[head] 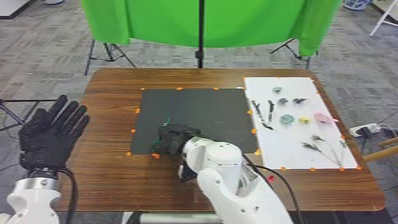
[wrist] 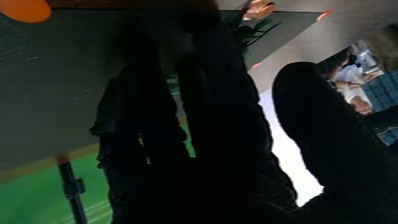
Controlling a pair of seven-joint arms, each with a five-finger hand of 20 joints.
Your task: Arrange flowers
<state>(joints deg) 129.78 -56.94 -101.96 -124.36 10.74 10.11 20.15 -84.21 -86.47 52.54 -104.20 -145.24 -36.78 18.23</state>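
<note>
In the head view the right hand [head: 178, 136] is low over the near part of the dark mat [head: 204, 102], with green stem or leaf bits [head: 166, 121] beside it. The right wrist view has the right hand [wrist: 209, 105] with fingers extended and thumb apart, green leaves [wrist: 253, 33] and an orange tape bit [wrist: 258, 9] beyond the fingertips. Its contact with them is unclear. On the white sheet [head: 271, 160] lie a pink flower [head: 323, 118], yellow flower [head: 304, 120], teal flower [head: 287, 119], dark twigs [head: 270, 110] and green sprigs [head: 318, 145]. The left hand [head: 49, 140] is open beside the table's left edge.
Orange tape bits [head: 155, 156] mark the edges of mat and sheet on the brown table [head: 111, 125]. A small red thing [head: 271, 178] lies near the right forearm. A green cloth [head: 209, 25] hangs on stands behind the table.
</note>
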